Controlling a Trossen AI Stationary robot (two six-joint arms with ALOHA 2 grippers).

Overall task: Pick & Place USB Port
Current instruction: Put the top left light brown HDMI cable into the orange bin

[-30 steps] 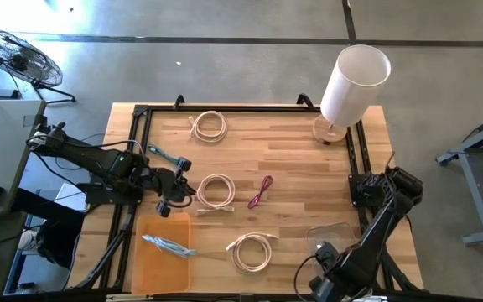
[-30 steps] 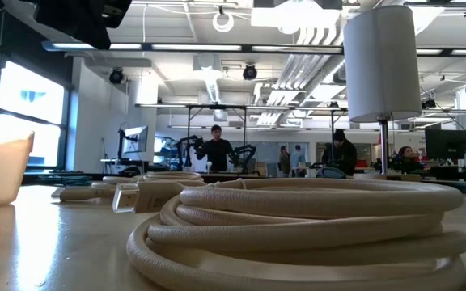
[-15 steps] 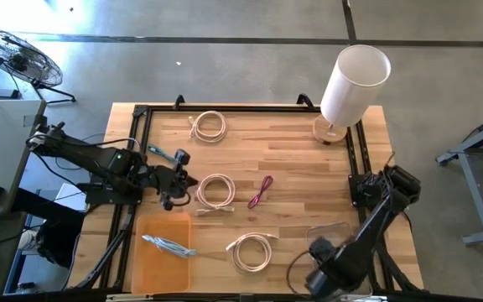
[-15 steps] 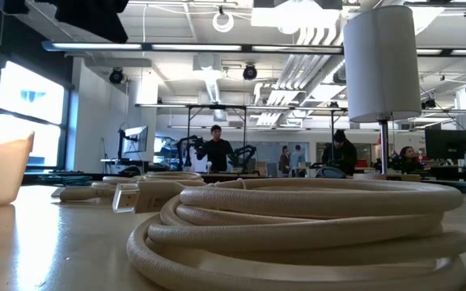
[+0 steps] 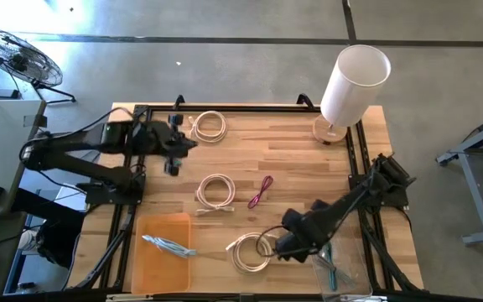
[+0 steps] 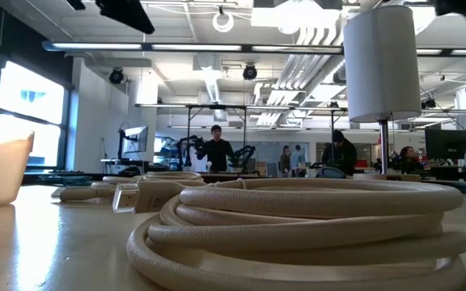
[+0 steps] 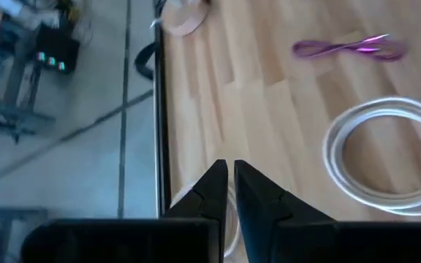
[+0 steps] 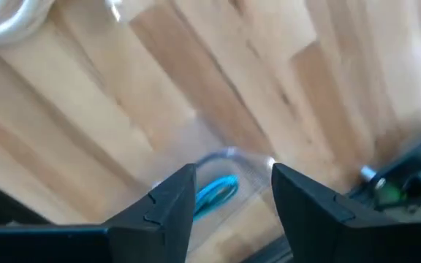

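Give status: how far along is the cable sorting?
Done: one cable lies in the orange bin, a blue one in the clear tray. In hand: nothing; the right tool hangs open by the near coil, the left tool is shut and empty. Left: three white coils, the purple cable and a teal cable under the left arm.

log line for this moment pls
left hand: shut, empty, near top coil | right hand: open, by front coil | orange bin: one cable

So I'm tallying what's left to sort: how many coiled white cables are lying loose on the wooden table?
3: one coiled white cable near the far edge, one mid-table beside the purple cable, one near the front by the right gripper. The orange bin holds another cable.
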